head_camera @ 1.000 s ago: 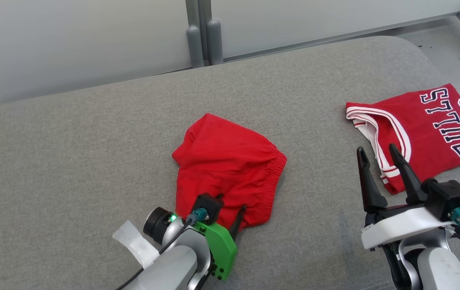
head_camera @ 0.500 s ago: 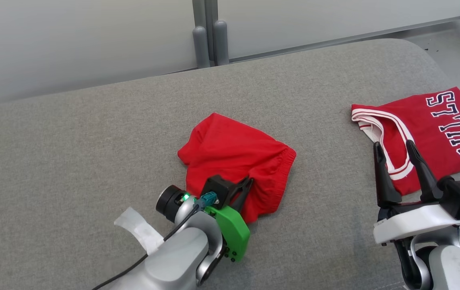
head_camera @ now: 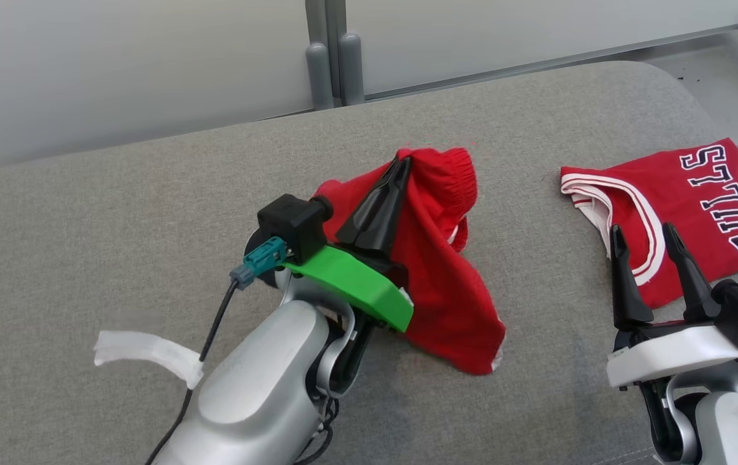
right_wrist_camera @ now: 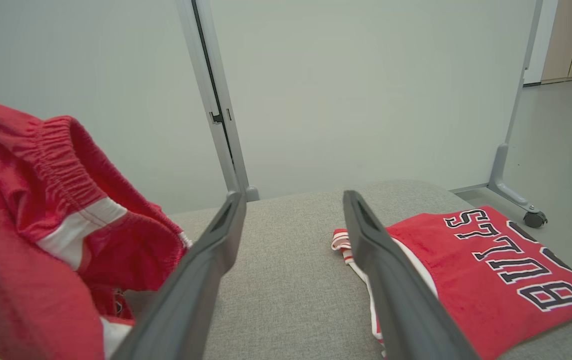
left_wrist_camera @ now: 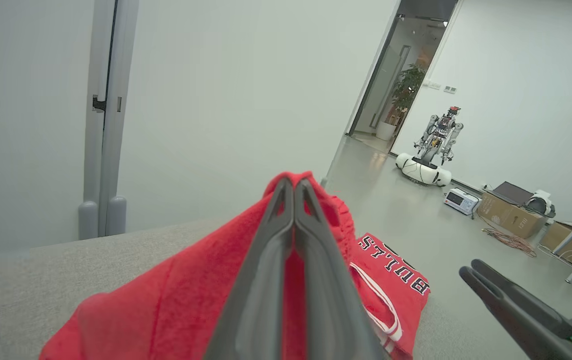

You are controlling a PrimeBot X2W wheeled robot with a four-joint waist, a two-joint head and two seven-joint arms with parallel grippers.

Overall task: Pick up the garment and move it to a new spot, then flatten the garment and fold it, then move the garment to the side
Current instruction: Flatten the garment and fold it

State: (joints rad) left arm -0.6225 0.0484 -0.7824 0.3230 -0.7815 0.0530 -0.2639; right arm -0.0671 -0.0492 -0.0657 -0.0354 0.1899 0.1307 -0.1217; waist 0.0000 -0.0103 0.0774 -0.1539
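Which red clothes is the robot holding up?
On the wide grey fabric bench, find the left gripper near the middle. Red cloth shorts with an elastic waistband hang from it; the flat red jersey nearby has BULLS lettering.

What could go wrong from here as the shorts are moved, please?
1. The left gripper pinches just a narrow fold of the shorts near its tips, so the cloth might slip out.
2. The shorts' lower hem looks to touch the cushion and may drag.
3. The open right gripper hovers by the jersey and could snag it.
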